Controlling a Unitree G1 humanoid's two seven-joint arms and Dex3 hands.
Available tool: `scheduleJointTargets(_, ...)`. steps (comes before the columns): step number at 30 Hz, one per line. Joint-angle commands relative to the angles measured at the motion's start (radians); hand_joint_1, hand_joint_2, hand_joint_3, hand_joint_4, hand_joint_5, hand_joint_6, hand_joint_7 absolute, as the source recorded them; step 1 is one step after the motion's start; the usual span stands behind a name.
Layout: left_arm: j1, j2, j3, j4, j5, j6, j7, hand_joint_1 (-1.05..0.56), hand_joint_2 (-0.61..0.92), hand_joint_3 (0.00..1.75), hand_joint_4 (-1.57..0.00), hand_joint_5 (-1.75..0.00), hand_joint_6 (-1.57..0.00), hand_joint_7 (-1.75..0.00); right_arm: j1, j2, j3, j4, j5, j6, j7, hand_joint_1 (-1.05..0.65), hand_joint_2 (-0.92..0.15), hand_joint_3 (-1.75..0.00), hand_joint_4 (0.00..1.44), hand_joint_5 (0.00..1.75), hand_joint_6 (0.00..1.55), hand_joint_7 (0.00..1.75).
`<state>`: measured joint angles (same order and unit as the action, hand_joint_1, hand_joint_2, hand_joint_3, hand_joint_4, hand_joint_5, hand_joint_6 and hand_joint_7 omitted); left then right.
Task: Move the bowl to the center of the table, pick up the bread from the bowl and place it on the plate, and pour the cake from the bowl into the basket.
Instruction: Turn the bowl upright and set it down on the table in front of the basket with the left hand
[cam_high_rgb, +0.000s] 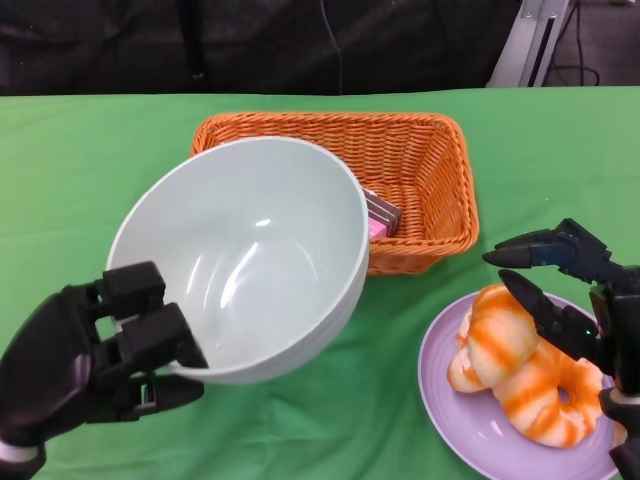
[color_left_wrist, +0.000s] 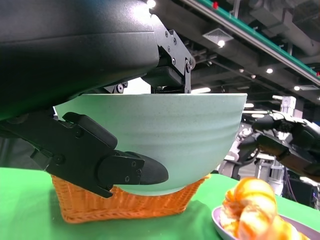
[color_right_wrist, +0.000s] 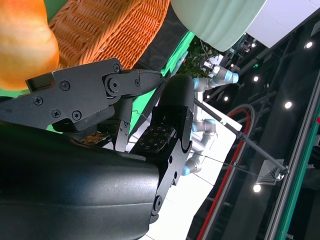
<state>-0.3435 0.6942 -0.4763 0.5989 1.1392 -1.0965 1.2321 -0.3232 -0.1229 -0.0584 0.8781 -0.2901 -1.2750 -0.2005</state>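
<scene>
Bowl: the pale green round ceramic bowl (cam_high_rgb: 245, 255) was lifted and held about level, its mouth facing up and its far rim hanging over the near left edge of the basket; the inside looked empty.
Left hand: the black left hand (cam_high_rgb: 95, 355) gripped the bowl's near lower rim, fingers inside the rim and thumb pressed against the outer wall, as the left wrist view also showed.
Basket: the orange woven rectangular basket (cam_high_rgb: 425, 160) sat just behind the bowl on the green tablecloth (cam_high_rgb: 60, 180).
Cake: a small pink and dark wrapped cake (cam_high_rgb: 380, 215) lay inside the basket, just past the bowl's rim, so the pour seemed already done.
Bread: the orange-and-white glazed twisted bread (cam_high_rgb: 520, 365) rested on the plate.
Plate: the lilac round plate (cam_high_rgb: 455, 400) lay near the robot's right, apart from the basket.
Right hand: the black right hand (cam_high_rgb: 565, 290) hovered over the bread's far side with fingers spread and nothing in them; whether it touched the bread could not be told.
Key relation: the bowl lay directly beyond the left fingers, about upright; the left hand alone held it, so setting it down would probably fall to that hand.
</scene>
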Motion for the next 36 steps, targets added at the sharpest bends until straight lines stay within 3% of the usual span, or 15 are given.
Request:
scheduleJointTargets(1,0.025,0.033,0.003,-0.027,-0.003,-0.019,0.004,-0.21,0.91,0.41,-0.69,-1.75,-0.47,-1.75,0.02,-0.007,0.001,-0.034,0.011,0.02,-0.001,-0.28,-0.92,-0.26,0.78,1.02,0.81,0.65)
scheduleJointTargets(21,0.089,0.045,-0.027,-0.099,0.097,0.046,0.038,-0.17,0.91,0.46,-0.69,-1.75,-0.51,-1.75,0.047,-0.015,0.004,-0.093,0.042,0.052,0.023,-0.3,-0.92,-0.25,0.78,1.05,0.81,0.65)
scheduleJointTargets(31,0.075,0.096,-0.093,-0.145,0.185,0.153,0.058,-0.25,0.92,0.33,-0.63,-1.75,-0.46,-1.73,0.059,-0.015,0.001,-0.112,0.036,0.039,0.024,-0.31,-0.92,-0.25,0.77,1.04,0.81,0.65)
scheduleJointTargets(36,0.061,0.099,-0.119,-0.138,0.181,0.172,0.039,-0.28,0.92,0.29,-0.63,-1.75,-0.51,-1.63,0.066,-0.01,0.002,-0.122,0.045,0.048,0.027,-0.3,-0.92,-0.24,0.78,1.03,0.81,0.66)
